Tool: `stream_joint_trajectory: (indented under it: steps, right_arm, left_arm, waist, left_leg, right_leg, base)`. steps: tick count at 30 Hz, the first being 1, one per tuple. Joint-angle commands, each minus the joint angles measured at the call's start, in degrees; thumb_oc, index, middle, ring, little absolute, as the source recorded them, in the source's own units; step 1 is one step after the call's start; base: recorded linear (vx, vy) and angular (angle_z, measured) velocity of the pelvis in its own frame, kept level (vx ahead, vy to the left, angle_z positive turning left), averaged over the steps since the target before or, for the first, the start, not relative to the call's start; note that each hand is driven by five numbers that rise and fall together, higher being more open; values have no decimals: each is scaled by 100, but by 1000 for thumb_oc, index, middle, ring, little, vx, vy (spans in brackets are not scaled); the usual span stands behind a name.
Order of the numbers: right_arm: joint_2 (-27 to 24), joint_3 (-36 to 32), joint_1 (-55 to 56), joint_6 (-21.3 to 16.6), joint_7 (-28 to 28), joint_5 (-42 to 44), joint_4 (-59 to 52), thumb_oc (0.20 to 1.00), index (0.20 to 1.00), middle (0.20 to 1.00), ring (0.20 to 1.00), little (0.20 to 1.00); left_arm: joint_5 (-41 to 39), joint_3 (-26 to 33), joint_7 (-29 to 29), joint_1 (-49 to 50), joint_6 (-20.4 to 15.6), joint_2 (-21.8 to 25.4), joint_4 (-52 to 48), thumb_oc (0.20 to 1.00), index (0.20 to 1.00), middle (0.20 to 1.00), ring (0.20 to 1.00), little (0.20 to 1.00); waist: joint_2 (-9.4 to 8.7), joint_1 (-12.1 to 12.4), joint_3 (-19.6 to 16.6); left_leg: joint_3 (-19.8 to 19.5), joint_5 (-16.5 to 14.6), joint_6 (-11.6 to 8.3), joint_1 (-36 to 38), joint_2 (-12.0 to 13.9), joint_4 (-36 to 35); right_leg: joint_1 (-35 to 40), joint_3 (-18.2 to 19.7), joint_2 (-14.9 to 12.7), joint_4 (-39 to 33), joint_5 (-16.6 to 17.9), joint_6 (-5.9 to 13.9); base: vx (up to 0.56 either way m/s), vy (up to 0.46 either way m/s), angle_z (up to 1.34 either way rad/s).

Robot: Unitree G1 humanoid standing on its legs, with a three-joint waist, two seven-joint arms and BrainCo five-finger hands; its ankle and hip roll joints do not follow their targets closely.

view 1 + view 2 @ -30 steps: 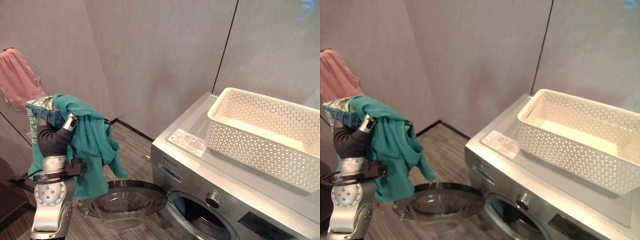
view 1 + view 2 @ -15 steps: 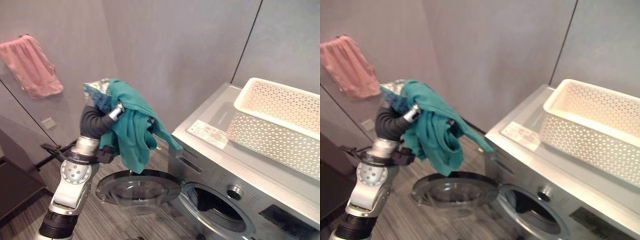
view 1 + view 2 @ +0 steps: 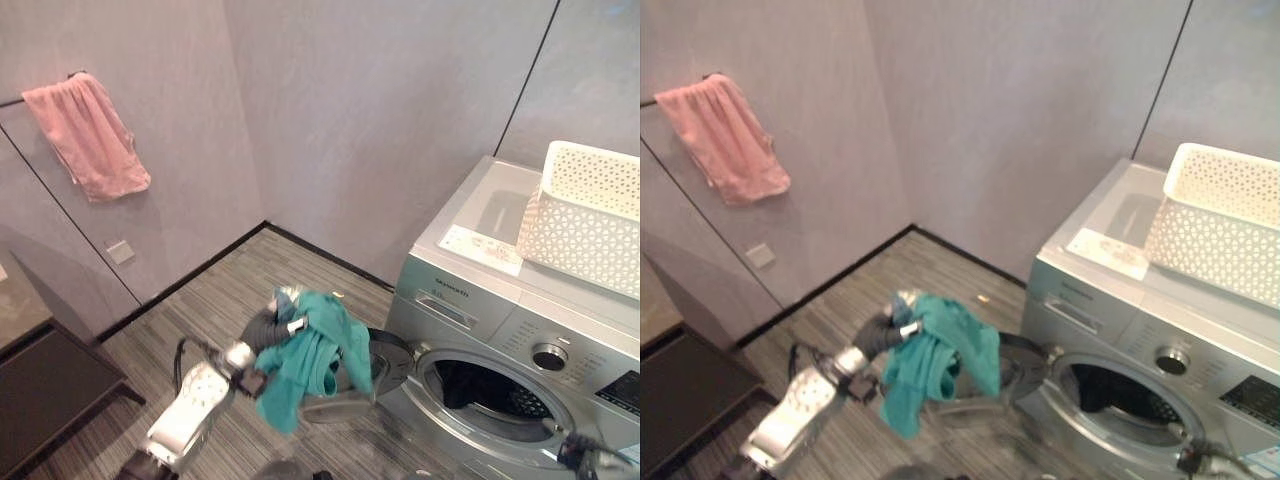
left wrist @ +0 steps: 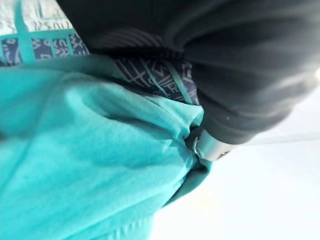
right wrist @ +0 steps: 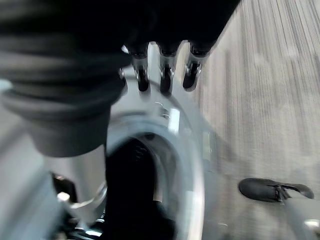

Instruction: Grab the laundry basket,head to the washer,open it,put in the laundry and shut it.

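Both eye views look down from the head, sharing the washer [image 3: 510,350]; wrist views sit very close.

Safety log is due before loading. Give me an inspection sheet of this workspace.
Surface: grey striped floor; washer top carries the white laundry basket.
Job's things: washer door open, drum dark; teal laundry bunched on the left robot hand beside the door.
Clutter: small yellow bit on the floor.
Robot hands: left wrapped in laundry; right robot hand fingers straight, holding nothing.
Cables: nothing to report.
Surroundings: pink towel on wall rail; dark bench.
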Motion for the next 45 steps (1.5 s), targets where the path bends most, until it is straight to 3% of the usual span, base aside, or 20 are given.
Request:
stream_joint_trajectory:
  steps: [1,3,6,8,14,21,23,26,31,37,45]
  right_arm:
    - [771,183,13,-305,-286,-151,270,1000,1000,1000,1000,1000]
    - [1454,141,263,-467,-366,152,-61,1000,1000,1000,1000,1000]
    - [1806,356,341,-485,-368,176,-284,1000,1000,1000,1000,1000]
    - [1820,477,298,-471,-388,62,-301,1000,1000,1000,1000,1000]
    - [1891,708,305,-483,-467,-125,-276,1000,1000,1000,1000,1000]
    - [1991,686,511,-430,-361,-93,-184,1000,1000,1000,1000,1000]
    - [2045,751,603,-472,-400,-133,-242,1000,1000,1000,1000,1000]
    - [2083,850,642,-471,-405,-214,-286,1000,1000,1000,1000,1000]
    - [2237,1141,547,-448,-340,-237,-357,1000,1000,1000,1000,1000]
    - [2523,1491,512,-468,-305,-150,-446,1000,1000,1000,1000,1000]
    - [2687,1660,303,-491,-339,167,-460,1000,1000,1000,1000,1000]
  left_arm:
    - [-90,555,62,86,-139,-202,-695,200,200,200,200,200]
    - [42,781,238,369,-152,-151,-554,200,200,200,200,200]
    - [128,811,340,522,-176,-202,-393,200,200,200,200,200]
    - [178,798,359,692,-197,-267,-356,200,200,200,200,200]
    - [235,640,320,752,-164,-234,-232,200,200,200,200,200]
    - [417,986,566,688,-163,-321,-276,200,200,200,200,200]
    - [589,1380,901,144,-310,-258,-727,200,200,200,200,200]
    - [704,1530,1109,-329,-400,-228,-1115,200,200,200,200,200]
    - [469,1267,1266,-1354,-485,-432,-1736,200,200,200,200,200]
    - [-335,387,1209,-2471,-375,-893,-2257,200,200,200,200,200]
    - [-1365,-612,812,-2352,8,-1167,-2306,200,200,200,200,200]
  waist:
    - [114,121,119]
    - [183,99,130]
    - [190,210,115]
    - [198,392,111]
    - [344,328,158]
    - [306,296,-68]
    - [265,245,-194]
    - [230,174,-271]
    - [143,76,-427]
    - [90,-71,-475]
    - [75,-53,-320]
  left_leg:
    - [-1183,-481,94,600,125,-543]
    - [-1121,-377,62,555,120,-693]
    - [-921,-258,-46,423,133,-744]
    - [-717,-116,-164,144,253,-653]
    - [-769,308,-487,73,620,-966]
    - [-850,566,-633,384,668,-1458]
    - [-880,621,-699,482,698,-1570]
    - [-855,648,-731,562,721,-1648]
    - [-802,672,-783,712,768,-1753]
    - [-722,660,-815,794,842,-1768]
    - [-680,721,-897,833,984,-1770]
  right_leg:
    - [269,60,-71,-80,-667,-126]
    - [384,139,39,0,-900,-178]
    - [680,-9,87,-389,-986,-179]
    - [872,-203,199,-1101,-944,-90]
    - [1175,-556,613,-1659,-1032,-179]
    - [1477,-757,793,-1905,-1041,-229]
    - [1573,-828,859,-1975,-1050,-265]
    - [1625,-835,908,-2031,-1046,-279]
    - [1699,-792,987,-2087,-1052,-317]
    - [1737,-732,1057,-2138,-1065,-342]
    - [1762,-655,1225,-2205,-1148,-446]
  base:
    - [-82,6,-49]
    - [-50,-7,-48]
    - [-108,-69,-50]
    - [-129,-227,-54]
    - [-55,-235,-48]
    - [27,-76,7]
    - [40,-61,20]
    - [39,-49,15]
    - [45,-39,0]
    - [13,-36,-10]
    - [-5,-57,-4]
